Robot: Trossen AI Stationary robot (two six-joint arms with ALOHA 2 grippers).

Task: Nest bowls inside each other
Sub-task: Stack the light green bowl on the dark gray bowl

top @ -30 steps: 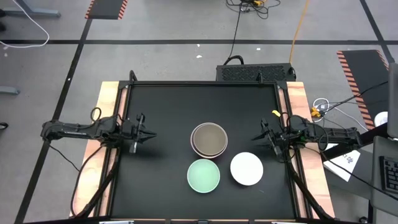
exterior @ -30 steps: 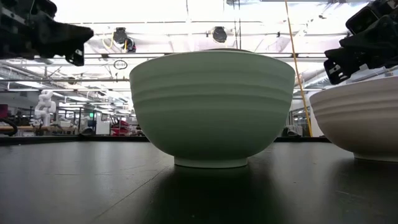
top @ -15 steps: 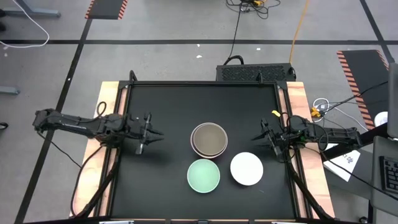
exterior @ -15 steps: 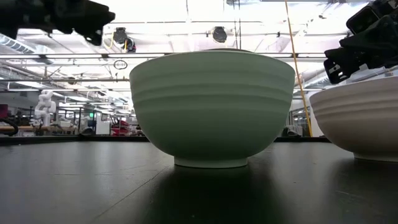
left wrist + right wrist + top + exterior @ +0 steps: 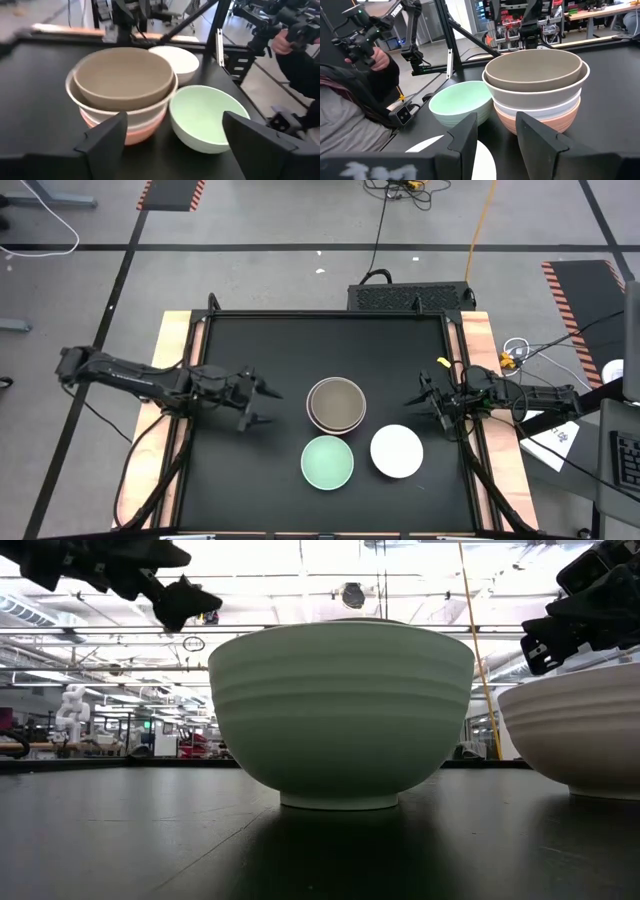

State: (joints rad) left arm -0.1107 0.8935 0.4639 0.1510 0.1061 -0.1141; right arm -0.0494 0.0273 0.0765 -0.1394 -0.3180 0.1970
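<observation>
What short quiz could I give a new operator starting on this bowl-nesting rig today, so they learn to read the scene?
1. True or false: the mint green bowl is already in the stack.
2. Which gripper is nearer the stack?
3. What colour is the stack's lowest visible bowl?

Key:
1. False; it stands alone beside the single white bowl.
2. The left gripper, fingers open; the right gripper waits at the table's edge.
3. Salmon-orange.

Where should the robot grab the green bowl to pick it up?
Probably by the rim: the mint green bowl sits upright and open, so one finger could go inside and one outside. The open left gripper could come down on the bowl's free left edge.
</observation>
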